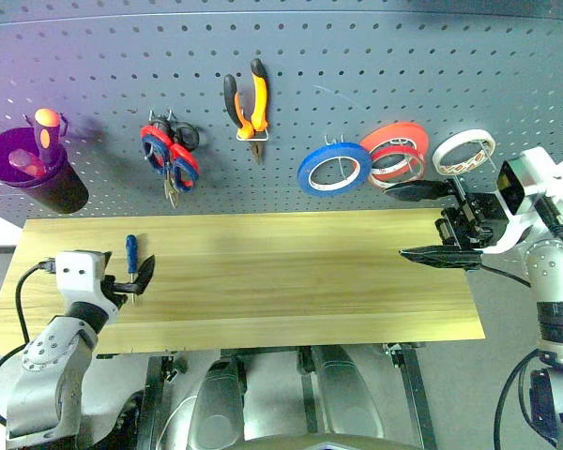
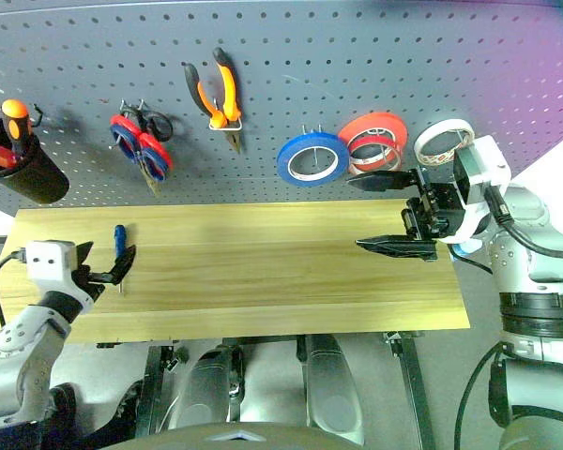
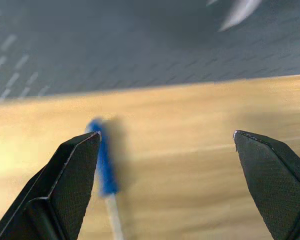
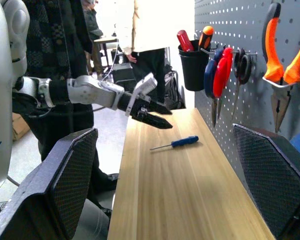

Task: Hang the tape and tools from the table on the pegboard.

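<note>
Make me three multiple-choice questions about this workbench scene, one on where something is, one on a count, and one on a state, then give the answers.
1. Where is the blue-handled screwdriver?
A. In the black cup
B. Lying on the table
C. Hooked on the pegboard

2. How many tape rolls hang on the pegboard?
A. Two
B. Six
C. Four

3. How do the left gripper's fingers stand?
A. Open, holding nothing
B. Shut on the screwdriver
C. Shut on the pliers

Answers:
1 B, it lies flat on the wood beside the left gripper.
2 C, one blue tape, two red-orange rolls and one white roll.
3 A, the left wrist view shows the fingers apart above the screwdriver.
</note>
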Robot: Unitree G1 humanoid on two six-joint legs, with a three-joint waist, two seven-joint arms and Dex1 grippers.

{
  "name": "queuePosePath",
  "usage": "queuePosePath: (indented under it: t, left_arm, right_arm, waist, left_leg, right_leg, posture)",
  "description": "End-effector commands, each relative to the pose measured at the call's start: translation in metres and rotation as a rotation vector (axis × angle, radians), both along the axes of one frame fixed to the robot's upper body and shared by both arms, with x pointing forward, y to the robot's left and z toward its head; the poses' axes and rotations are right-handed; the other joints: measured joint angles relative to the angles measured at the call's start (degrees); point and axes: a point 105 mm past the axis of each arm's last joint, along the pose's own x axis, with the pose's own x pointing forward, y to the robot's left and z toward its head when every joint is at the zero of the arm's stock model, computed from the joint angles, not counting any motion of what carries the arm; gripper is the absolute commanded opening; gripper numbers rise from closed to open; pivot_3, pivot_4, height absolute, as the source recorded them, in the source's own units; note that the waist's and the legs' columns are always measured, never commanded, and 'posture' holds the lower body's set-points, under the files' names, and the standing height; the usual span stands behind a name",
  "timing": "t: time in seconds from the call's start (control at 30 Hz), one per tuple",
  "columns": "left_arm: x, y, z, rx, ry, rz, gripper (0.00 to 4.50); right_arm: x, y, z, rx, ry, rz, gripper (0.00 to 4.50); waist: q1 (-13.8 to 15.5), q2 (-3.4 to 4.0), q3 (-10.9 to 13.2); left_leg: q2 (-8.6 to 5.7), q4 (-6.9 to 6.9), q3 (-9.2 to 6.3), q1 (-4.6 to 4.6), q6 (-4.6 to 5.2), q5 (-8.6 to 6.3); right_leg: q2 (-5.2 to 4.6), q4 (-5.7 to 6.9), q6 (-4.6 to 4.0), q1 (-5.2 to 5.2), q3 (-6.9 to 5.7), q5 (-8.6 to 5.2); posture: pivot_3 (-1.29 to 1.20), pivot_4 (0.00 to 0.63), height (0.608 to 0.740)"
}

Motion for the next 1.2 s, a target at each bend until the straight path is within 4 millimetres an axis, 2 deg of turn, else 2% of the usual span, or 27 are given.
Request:
queuePosePath:
  t: [0.03, 0.07, 0.2, 0.3, 0.63, 0.8, 0.93, 1.2]
  left_arm:
    - [0.004, 0.017, 0.007, -0.032, -0.017, 0.079, 4.45]
    - [0.005, 0.018, 0.006, -0.033, -0.011, 0.081, 4.45]
    - [0.014, 0.019, 0.005, -0.030, -0.011, 0.091, 4.45]
    - [0.020, 0.020, 0.001, -0.028, 0.003, 0.102, 4.45]
    - [0.045, 0.035, -0.021, -0.067, 0.092, 0.230, 4.45]
    - [0.058, 0.031, -0.031, -0.112, 0.141, 0.231, 4.45]
    - [0.060, 0.032, -0.041, -0.090, 0.195, 0.252, 4.45]
    - [0.062, 0.032, -0.045, -0.105, 0.218, 0.267, 4.45]
  right_arm:
    - [-0.001, 0.010, 0.005, -0.021, -0.053, 0.019, 4.50]
    - [-0.001, 0.011, 0.004, -0.024, -0.047, 0.021, 4.50]
    - [0.004, 0.014, -0.019, -0.165, -0.022, -0.006, 4.50]
    - [0.001, 0.014, -0.023, -0.180, -0.009, 0.002, 4.50]
    - [-0.002, 0.013, -0.016, -0.172, -0.012, -0.002, 4.50]
    - [-0.003, 0.012, -0.015, -0.181, -0.006, -0.014, 4.50]
    - [-0.003, 0.010, -0.013, -0.177, -0.003, -0.018, 4.50]
    - [-0.003, 0.008, -0.011, -0.171, -0.001, -0.035, 4.50]
  waist:
    - [0.0, 0.00, 0.0]
    - [0.1, 0.00, 0.0]
    - [0.0, 0.00, 0.0]
    - [0.1, 0.00, 0.0]
    - [0.0, 0.00, 0.0]
    - [0.1, -0.01, 0.0]
    - [0.0, 0.00, 0.0]
    - [0.0, -0.01, 0.1]
  left_leg:
    - [0.00, 0.00, 0.00, 0.00, 0.00, 0.00]
    - [0.00, 0.01, 0.00, 0.00, 0.00, 0.00]
    - [0.00, -0.01, 0.00, -0.01, 0.00, 0.00]
    - [0.00, -0.01, 0.00, -0.02, 0.00, 0.00]
    - [0.00, -0.01, 0.00, 0.01, 0.00, 0.00]
    - [0.00, -0.01, 0.01, 0.01, 0.00, 0.00]
    - [0.00, -0.02, 0.01, 0.02, 0.00, 0.00]
    - [0.00, -0.02, 0.01, 0.02, -0.01, 0.00]
  right_leg:
    - [0.00, 0.00, 0.00, 0.00, 0.00, 0.00]
    - [-0.01, 0.01, 0.00, 0.00, 0.00, 0.00]
    - [-0.01, 0.01, 0.10, -0.02, 0.00, 0.06]
    - [-0.01, 0.04, 0.11, -0.03, 0.00, 0.07]
    - [-0.01, 0.08, 0.11, -0.02, 0.00, 0.07]
    - [-0.03, 0.08, 0.12, -0.02, 0.00, 0.08]
    - [-0.03, 0.08, 0.11, -0.03, 0.00, 0.08]
    - [-0.04, 0.07, 0.07, -0.04, 0.00, 0.04]
  posture:
    - [-0.06, 0.275, 0.733]
    - [-0.06, 0.278, 0.733]
    - [-0.06, 0.286, 0.733]
    - [-0.06, 0.291, 0.733]
    - [-0.08, 0.309, 0.733]
    - [-0.09, 0.326, 0.733]
    - [-0.10, 0.333, 0.733]
    - [-0.10, 0.347, 0.733]
